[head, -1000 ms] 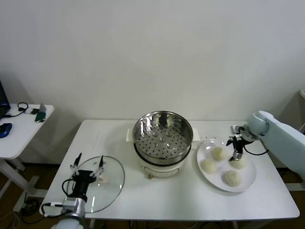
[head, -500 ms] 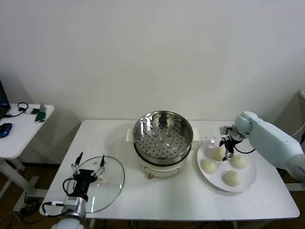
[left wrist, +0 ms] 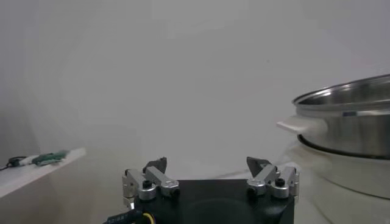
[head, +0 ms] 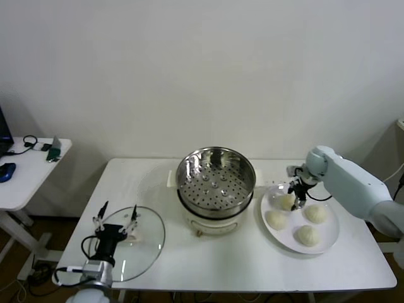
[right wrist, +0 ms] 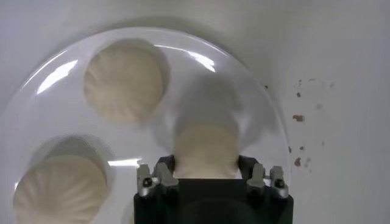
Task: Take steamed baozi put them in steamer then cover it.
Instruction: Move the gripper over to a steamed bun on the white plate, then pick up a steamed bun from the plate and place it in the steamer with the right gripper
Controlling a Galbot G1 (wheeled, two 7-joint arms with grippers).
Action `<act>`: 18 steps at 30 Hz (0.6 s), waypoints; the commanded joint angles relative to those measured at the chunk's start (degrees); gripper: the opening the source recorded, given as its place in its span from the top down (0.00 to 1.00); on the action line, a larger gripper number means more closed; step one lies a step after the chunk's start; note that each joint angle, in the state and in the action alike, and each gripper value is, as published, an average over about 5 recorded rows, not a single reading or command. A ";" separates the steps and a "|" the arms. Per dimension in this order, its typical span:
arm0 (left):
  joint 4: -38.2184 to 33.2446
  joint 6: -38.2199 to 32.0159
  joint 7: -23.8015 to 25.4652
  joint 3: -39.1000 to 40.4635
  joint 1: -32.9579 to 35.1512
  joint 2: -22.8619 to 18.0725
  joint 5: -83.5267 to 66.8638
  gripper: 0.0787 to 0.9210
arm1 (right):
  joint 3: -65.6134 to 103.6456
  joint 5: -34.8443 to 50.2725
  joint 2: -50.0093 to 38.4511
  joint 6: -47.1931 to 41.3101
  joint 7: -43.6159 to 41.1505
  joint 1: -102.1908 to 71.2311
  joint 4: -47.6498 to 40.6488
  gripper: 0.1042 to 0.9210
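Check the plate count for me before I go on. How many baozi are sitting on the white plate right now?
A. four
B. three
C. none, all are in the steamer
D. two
A: in the head view four baozi lie on the white plate, the right gripper is down around the far-left one, and the steamer is empty.
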 commanded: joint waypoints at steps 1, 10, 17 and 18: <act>-0.22 0.04 -0.01 -0.16 0.31 0.12 -0.20 0.12 | -2.32 1.67 -0.64 0.61 0.02 2.07 1.17 0.33; -1.16 0.34 -0.33 -0.37 0.91 0.71 -0.80 0.12 | -20.64 12.86 -3.53 6.21 -1.30 22.09 10.01 0.32; -2.03 1.39 -1.97 -0.08 1.52 0.98 -1.33 0.12 | -36.66 17.24 1.96 15.03 -2.33 41.16 12.92 0.31; -2.09 1.42 -2.03 -0.04 1.61 0.99 -1.37 0.12 | -37.97 17.34 3.19 16.14 -2.39 43.13 13.43 0.31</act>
